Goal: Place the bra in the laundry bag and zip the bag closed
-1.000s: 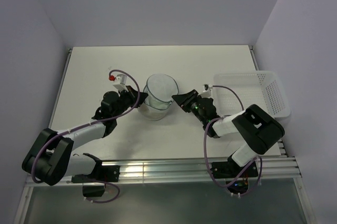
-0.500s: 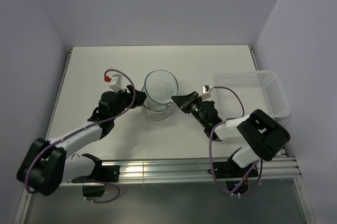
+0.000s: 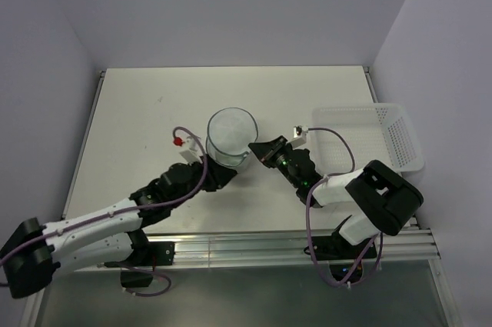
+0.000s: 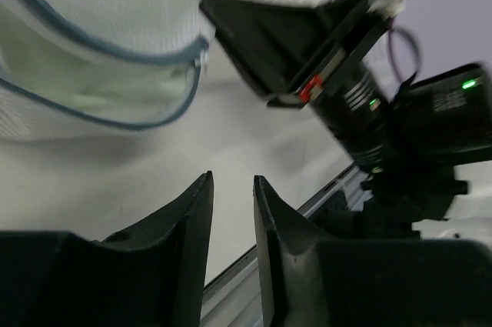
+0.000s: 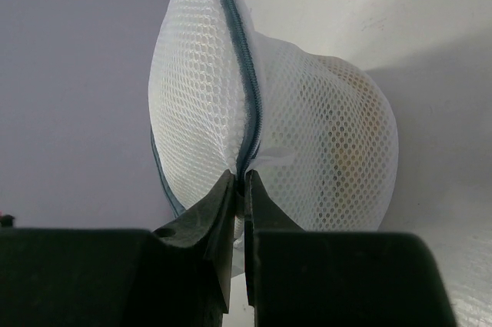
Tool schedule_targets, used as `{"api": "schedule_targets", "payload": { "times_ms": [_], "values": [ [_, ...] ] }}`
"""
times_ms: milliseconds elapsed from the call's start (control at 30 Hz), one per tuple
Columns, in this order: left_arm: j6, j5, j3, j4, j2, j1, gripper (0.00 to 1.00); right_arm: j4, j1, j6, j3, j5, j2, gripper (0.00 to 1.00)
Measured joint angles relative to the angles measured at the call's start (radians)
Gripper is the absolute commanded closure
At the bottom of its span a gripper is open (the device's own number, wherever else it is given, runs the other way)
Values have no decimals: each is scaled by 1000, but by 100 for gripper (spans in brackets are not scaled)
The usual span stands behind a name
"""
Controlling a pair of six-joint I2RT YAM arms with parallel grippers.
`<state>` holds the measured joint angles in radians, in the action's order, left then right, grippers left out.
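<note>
So, the laundry bag point(image 3: 229, 133) sits upright near the middle of the white table point(image 3: 138, 104), domed, with its dark zipper rim running round the top. The right gripper point(image 5: 240, 179) comes in from the bag's right side and is pinched tight on the mesh right at the zipper seam, fingers pressed together with the fabric caught between them. The left gripper point(image 4: 231, 182) is raised and just in front of the bag, apart from it, jaws a narrow slot apart with nothing in between. From the left wrist the bag's blue-grey rim shows as two lines with a gap between them on that side, something pale green-white showing in the gap. Through the mesh in the right wrist view a pale tan shape point(image 5: 347, 150) shows, too blurred to name. A white perforated basket point(image 3: 401, 136) stands at the table's right edge, well apart from the bag. Lilac walls point(image 3: 231, 11) close in the back and both sides. The bag's far side is hidden in every view, and the left wrist picture cuts off its top
</note>
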<state>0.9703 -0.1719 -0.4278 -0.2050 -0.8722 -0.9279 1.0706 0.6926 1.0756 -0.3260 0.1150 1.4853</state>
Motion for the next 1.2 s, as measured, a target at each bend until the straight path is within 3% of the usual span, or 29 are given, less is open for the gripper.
{"api": "schedule_targets", "payload": {
  "times_ms": [133, 367, 767, 1200],
  "values": [
    [64, -42, -10, -74, -206, -103, 64, 0, 13, -4, 0, 8, 0, 100],
    [112, -99, -83, -223, -436, -119, 57, -9, 28, -22, 40, 17, -55, 100],
    [108, -177, -111, -322, -490, -98, 56, -25, 43, -50, 59, 28, -102, 100],
    [97, -158, -111, -381, -565, -70, 73, -32, 63, -79, 68, 80, -111, 100]
  ]
}}
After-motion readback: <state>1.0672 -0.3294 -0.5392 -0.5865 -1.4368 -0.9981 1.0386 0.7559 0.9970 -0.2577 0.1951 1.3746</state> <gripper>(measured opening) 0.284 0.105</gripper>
